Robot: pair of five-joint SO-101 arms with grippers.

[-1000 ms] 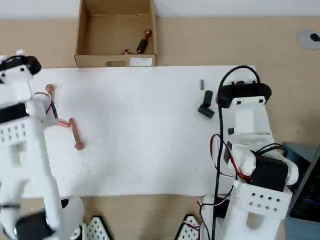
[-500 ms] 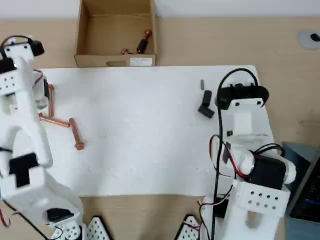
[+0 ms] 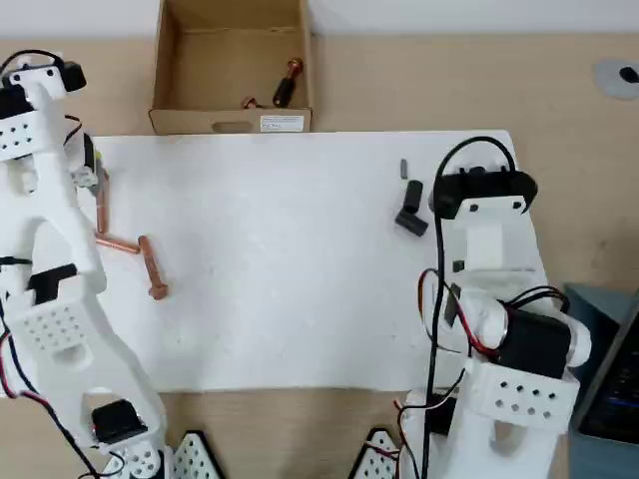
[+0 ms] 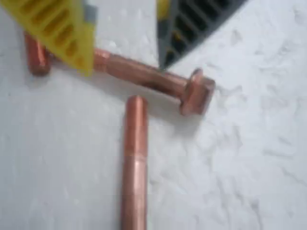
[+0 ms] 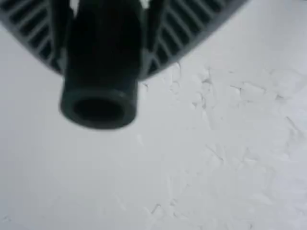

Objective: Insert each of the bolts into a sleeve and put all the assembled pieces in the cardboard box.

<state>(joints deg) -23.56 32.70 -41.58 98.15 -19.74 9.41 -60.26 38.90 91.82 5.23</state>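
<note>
A white mat (image 3: 280, 299) covers the wooden table (image 3: 399, 80). The cardboard box (image 3: 200, 122) sits at the mat's far edge with two finished pieces (image 3: 286, 88) already inside.

Our left gripper (image 4: 123, 57) hangs low and spread open over a copper bolt (image 4: 148, 76), the fingertips spaced along its length. A second bolt (image 4: 134, 163) lies just beside it. We cannot tell whether the fingers touch the metal yet.

Our right gripper (image 5: 103, 28) is clamped around a black sleeve (image 5: 100, 91), with the open bore pointing away from the fingers. A spare sleeve (image 3: 403, 169) lies on the mat nearby.

We judge the bolt to be rigid, dense for its size and smooth, so it is likely to roll or twist under a loose pinch. We would grip it squarely across the plain shank close to the head, which leaves the far end free to enter the bore. The sleeve looks light and stiff, and a firm hold at mid-length should do.
</note>
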